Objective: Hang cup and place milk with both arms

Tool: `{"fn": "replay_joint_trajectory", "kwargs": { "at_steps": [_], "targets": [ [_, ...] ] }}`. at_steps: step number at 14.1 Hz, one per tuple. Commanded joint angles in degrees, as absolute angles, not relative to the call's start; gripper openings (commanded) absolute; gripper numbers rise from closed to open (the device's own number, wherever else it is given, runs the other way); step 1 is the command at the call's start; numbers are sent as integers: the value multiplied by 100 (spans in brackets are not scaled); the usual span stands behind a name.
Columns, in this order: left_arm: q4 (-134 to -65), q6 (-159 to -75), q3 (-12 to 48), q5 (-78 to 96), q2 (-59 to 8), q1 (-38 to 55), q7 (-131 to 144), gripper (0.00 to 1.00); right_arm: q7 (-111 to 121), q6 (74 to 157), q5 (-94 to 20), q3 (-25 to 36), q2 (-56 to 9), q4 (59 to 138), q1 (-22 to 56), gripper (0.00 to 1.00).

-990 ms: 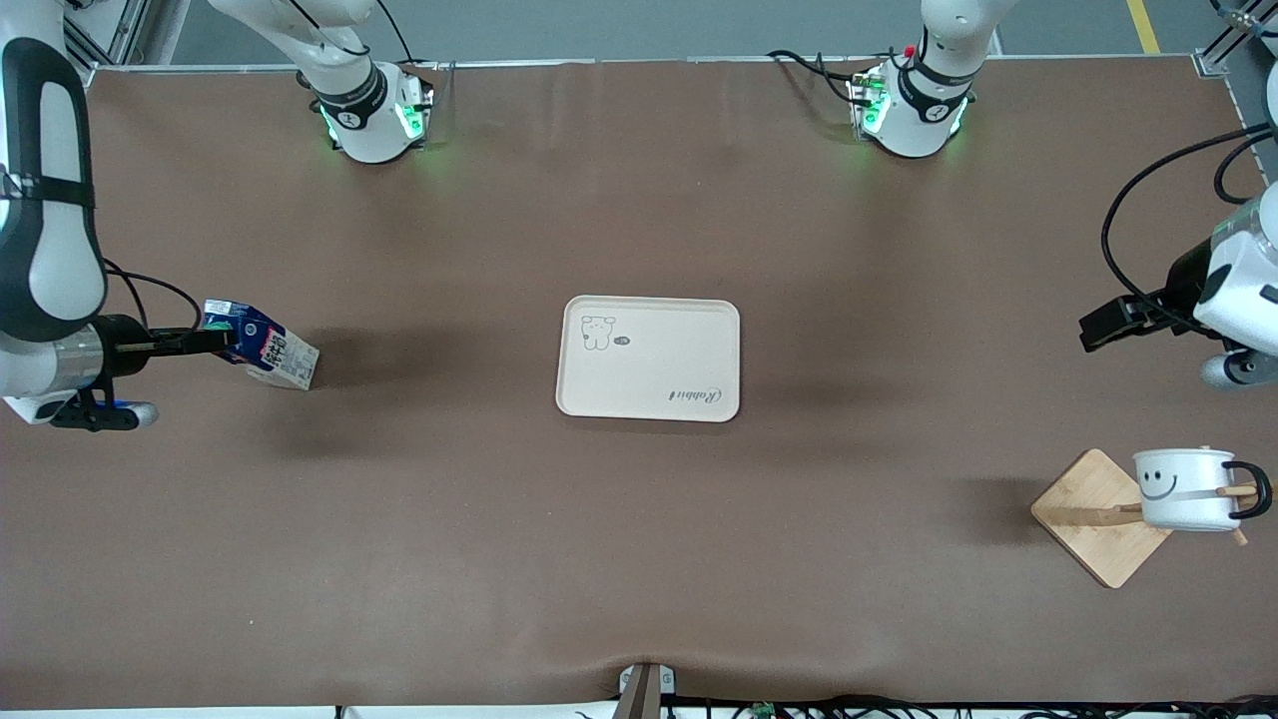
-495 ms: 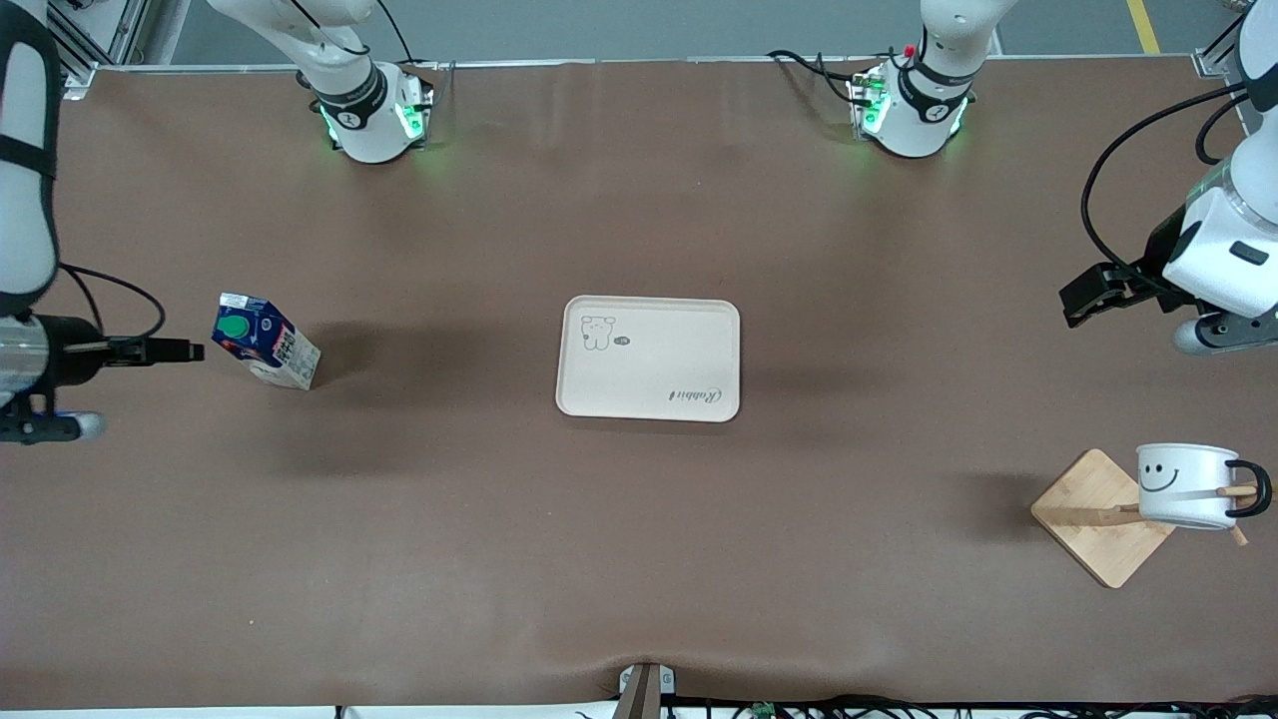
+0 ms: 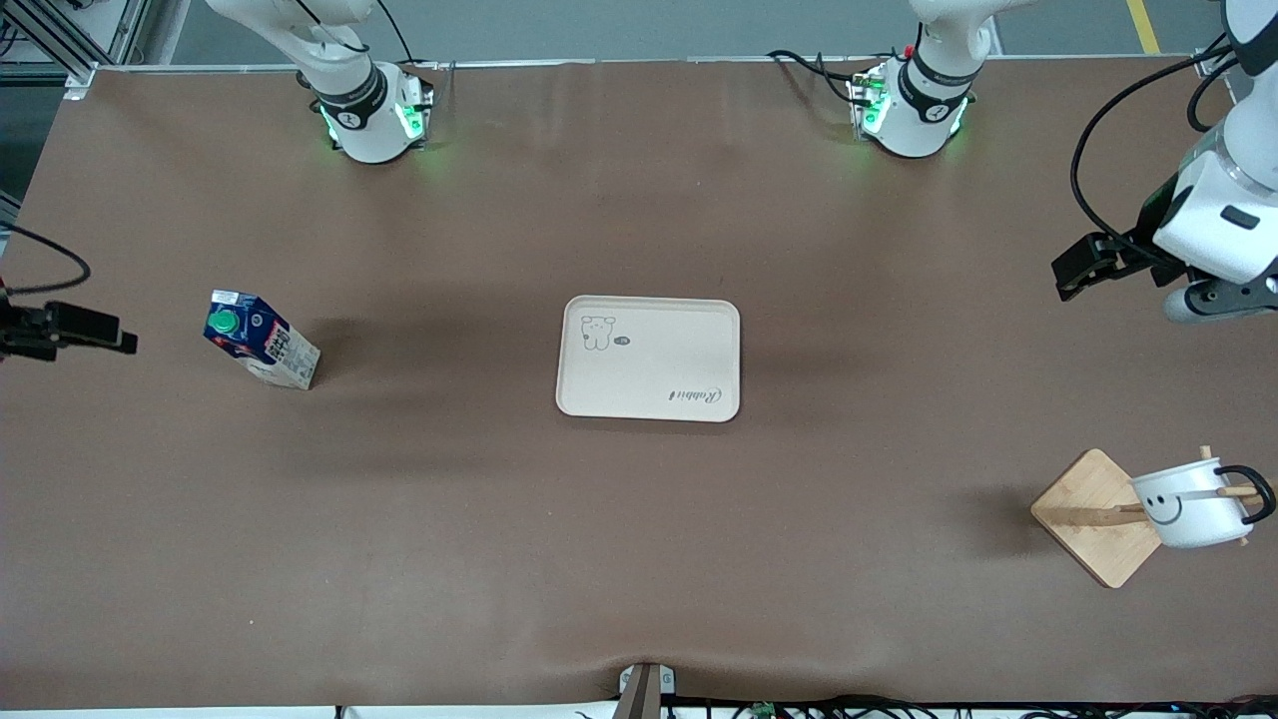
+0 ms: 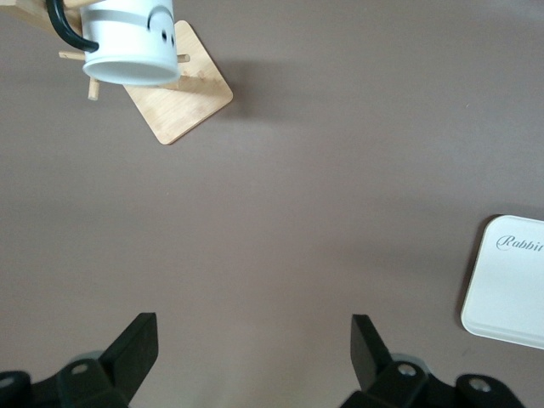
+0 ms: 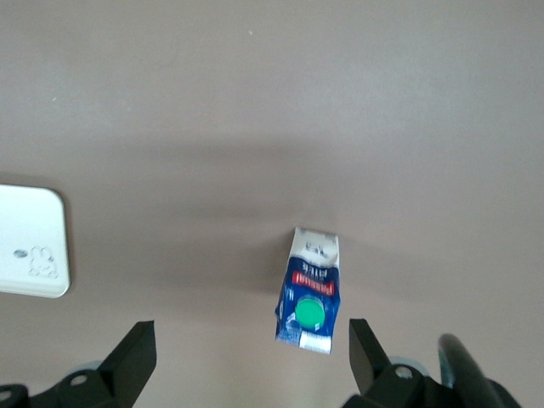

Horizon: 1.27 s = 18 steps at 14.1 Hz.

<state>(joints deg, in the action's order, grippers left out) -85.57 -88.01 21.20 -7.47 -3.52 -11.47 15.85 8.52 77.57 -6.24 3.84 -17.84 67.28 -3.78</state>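
The milk [image 3: 262,342] stands on the bare table toward the right arm's end, well apart from the tray; in the right wrist view [image 5: 310,297] its green cap faces the camera. My right gripper [image 3: 120,340] is open and empty, beside the milk at the table's end, with its jaws wide [image 5: 251,357]. The cup [image 3: 1188,504] hangs tilted by its black handle on a peg of the wooden rack [image 3: 1093,514]; it also shows in the left wrist view [image 4: 127,38]. My left gripper [image 3: 1066,275] is open and empty [image 4: 255,344], over bare table near the rack.
A cream tray [image 3: 649,358] lies at the middle of the table; its edge shows in the left wrist view [image 4: 510,280] and the right wrist view [image 5: 30,246]. The rack's square base [image 4: 183,102] sits near the table's edge at the left arm's end.
My right gripper let go of the milk and drew back toward the table's end. My left gripper moved up and away from the cup, which now hangs more tilted.
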Motion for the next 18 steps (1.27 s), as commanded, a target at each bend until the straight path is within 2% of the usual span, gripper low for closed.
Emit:
{"fn": "replay_joint_trajectory", "kwargs": {
  "at_steps": [1,4,6,7,9,12,18],
  "targets": [
    [-8955,-8780,1496,-554,43,-617,1468,100,659,7603,-519,378,-812,7582,-334,100],
    [-9114,-8789,802,-273,254,-185,943,100,659,7699,-510,369,129,8618,-264,100],
    [-9123,-8676,712,-255,334,-88,817,100,659,8276,-510,343,779,9619,-237,100],
    [-9175,-8649,712,-255,369,-79,817,100,668,8392,-510,334,921,9868,-237,100],
    [-9246,-8657,712,-255,439,-70,826,100,756,8385,-379,334,853,9722,-237,100],
    [-9290,-8657,694,-255,501,0,826,100,1194,8358,-53,334,528,9089,-167,100],
    [-9176,-8648,721,-237,466,-53,800,100,1301,8358,264,334,422,9044,-44,100]
  ]
}}
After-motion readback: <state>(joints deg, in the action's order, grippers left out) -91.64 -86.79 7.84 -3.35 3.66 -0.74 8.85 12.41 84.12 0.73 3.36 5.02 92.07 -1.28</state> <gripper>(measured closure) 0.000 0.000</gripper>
